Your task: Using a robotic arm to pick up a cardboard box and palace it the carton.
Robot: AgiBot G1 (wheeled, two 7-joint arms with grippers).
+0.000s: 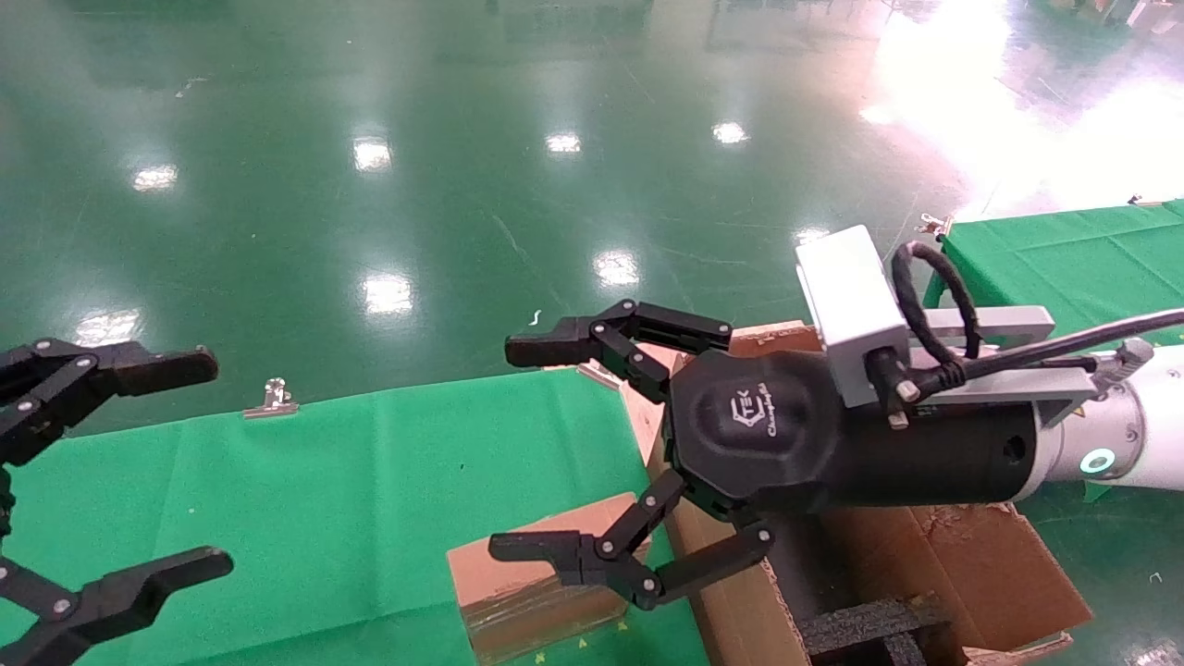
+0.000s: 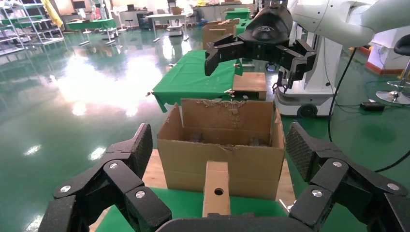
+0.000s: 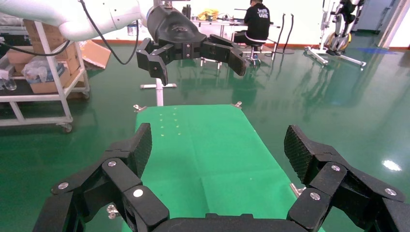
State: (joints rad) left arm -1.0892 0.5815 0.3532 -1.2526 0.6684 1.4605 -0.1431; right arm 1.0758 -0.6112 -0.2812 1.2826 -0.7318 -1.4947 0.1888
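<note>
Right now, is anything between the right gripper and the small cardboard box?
Nothing visible. The right gripper hangs open above the cardboard box on the green cloth, beside the carton.

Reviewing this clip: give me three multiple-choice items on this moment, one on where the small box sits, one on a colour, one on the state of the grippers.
1. Where is the cardboard box?
A. inside the carton
B. on the green cloth beside the carton
C. held in a gripper

2. What colour is the cloth on the table?
A. green
B. blue
C. white

3. How are the two grippers?
A. both open and empty
B. right shut on the box
C. left shut on the box

Answers: 1 B, the box rests on the cloth next to the carton. 2 A, the cloth is plainly green. 3 A, the right gripper and left gripper both show spread fingers with nothing between.
</note>
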